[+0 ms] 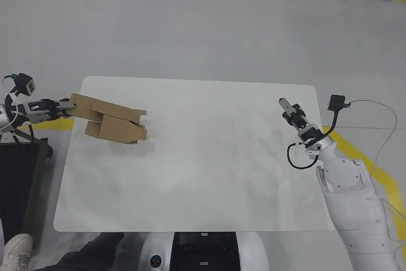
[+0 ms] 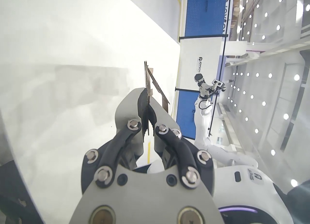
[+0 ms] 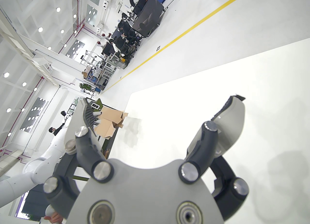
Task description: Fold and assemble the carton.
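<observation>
One carton (image 1: 111, 119), brown cardboard and partly folded with its flaps standing loose, sits over the far left corner of the bench (image 1: 209, 183). The left claw (image 1: 70, 106) is clamped on the carton's outer end at the bench's left edge, with a thin cardboard panel pinched edge-on between the two pads. Whether the carton's underside rests on the surface cannot be determined; a soft shadow lies on the bench just beside it. The right claw (image 1: 284, 103) is held near the far right corner of the bench, jaws spread apart and holding nothing, well apart from the carton. A thin cable (image 1: 382, 115) loops from the right arm out over the floor beyond the bench's right edge. The bench is a white slab with rounded corners and a matt, faintly mottled top. The floor around it is pale grey, marked with yellow tape lines (image 1: 377, 171) on both sides. The room is a bright hall with rows of round ceiling lights; blue partition panels (image 2: 205, 14) stand behind the right arm.
</observation>
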{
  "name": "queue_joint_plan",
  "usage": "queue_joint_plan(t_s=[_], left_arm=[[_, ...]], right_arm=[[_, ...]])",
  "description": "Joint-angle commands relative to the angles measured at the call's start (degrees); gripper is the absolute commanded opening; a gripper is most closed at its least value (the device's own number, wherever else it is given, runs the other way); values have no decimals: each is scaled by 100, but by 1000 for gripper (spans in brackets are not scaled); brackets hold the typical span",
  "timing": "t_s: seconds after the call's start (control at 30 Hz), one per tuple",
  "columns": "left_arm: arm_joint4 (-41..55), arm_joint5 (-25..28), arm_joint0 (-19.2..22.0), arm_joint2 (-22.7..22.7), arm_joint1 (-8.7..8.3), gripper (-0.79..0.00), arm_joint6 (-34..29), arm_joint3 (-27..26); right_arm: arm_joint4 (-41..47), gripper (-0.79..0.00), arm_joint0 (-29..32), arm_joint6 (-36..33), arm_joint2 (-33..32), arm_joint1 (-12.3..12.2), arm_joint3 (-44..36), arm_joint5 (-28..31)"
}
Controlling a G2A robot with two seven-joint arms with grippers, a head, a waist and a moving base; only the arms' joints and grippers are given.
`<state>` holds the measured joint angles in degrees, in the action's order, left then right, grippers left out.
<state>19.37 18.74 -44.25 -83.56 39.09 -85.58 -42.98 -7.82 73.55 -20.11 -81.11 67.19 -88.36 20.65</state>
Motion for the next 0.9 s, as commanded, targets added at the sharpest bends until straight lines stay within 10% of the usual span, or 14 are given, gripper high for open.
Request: queue_joint_plan(t_s=[0.0,0.87], left_arm=[[168,-25,-102,91,-26,-785,-23,-238],[1087,71,2,1780,333,-785,171,-2046]], right_arm=[[0,0,0,0,0,0,0,0],[0,0,0,0,0,0,0,0]])
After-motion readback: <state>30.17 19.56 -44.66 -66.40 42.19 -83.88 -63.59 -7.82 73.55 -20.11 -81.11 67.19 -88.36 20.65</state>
